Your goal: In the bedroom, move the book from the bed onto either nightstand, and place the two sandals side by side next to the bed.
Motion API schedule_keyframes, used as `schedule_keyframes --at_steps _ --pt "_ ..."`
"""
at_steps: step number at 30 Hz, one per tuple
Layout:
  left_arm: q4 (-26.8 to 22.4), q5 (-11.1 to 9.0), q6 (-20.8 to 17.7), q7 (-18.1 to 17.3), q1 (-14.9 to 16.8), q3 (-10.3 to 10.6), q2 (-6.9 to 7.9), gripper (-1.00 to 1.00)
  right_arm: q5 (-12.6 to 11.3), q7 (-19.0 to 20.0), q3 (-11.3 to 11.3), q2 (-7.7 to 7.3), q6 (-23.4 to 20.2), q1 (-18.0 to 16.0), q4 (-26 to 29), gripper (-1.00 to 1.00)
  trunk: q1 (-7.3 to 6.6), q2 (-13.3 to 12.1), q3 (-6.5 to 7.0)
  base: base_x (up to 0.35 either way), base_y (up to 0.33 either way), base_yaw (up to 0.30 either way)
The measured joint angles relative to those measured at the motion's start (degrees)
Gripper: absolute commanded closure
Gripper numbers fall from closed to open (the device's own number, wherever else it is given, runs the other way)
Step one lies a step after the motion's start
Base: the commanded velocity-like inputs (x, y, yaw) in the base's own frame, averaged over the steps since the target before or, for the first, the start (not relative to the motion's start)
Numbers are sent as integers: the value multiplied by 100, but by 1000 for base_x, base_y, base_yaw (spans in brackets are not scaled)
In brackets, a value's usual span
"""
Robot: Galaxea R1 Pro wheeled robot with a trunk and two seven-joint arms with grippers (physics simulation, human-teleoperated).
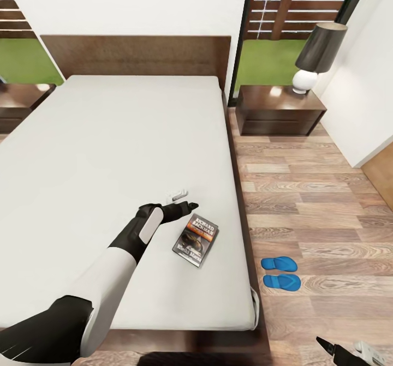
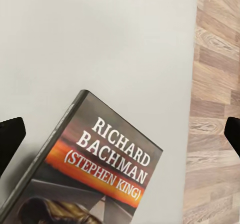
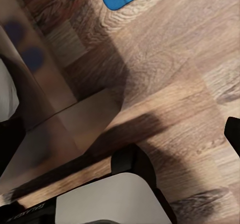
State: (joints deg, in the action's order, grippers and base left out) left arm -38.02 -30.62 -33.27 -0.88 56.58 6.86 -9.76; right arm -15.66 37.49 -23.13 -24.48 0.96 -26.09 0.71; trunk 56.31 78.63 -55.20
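I am reaching my left hand (image 1: 183, 201) out over the bed (image 1: 98, 159), its fingers spread apart and holding nothing, just beyond the book (image 1: 196, 240). The book is lying flat on the grey mattress near the bed's right edge, cover up, well short of the headboard. In the left wrist view the book (image 2: 90, 169) is sitting between my two dark fingertips (image 2: 10, 141), spine toward one of them.

I am judging it a light, stiff little paperback with a smooth cover, lying flush on a soft surface, so there is no gap under it to slip a finger into. Pinching across its narrow width, spine against one finger and page edge against the other, looks like the surest hold; pressing down into the mattress should help the fingers get under. A loose grip on the cover alone could let the pages fan open.

Beyond the book, past the bed's far right corner, the nightstand (image 1: 279, 109) is carrying a lamp (image 1: 316, 55) on its right side, leaving its left part free. The two sandals (image 1: 280, 273) are already lying side by side on the floor beside the bed, right of the book. My right hand (image 1: 341, 352) is hanging low by the bed's foot corner; I cannot tell how its fingers are set.
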Motion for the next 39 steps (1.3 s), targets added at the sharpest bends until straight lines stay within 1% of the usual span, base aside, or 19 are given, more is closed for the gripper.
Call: schedule_keyframes --at_steps 20,33,39 --pt "0 0 0 0 0 0 0 -100 0 6 0 7 0 0 0 -100 439 802 -359 0 0 0" --pt "0 -1 -1 0 0 -1 0 -100 0 9 -1 6 0 -2 0 -100 440 804 -360 0 0 0" --pt "0 0 -1 0 0 0 0 -100 0 8 0 7 0 0 0 -100 571 1043 -467 0 0 0"
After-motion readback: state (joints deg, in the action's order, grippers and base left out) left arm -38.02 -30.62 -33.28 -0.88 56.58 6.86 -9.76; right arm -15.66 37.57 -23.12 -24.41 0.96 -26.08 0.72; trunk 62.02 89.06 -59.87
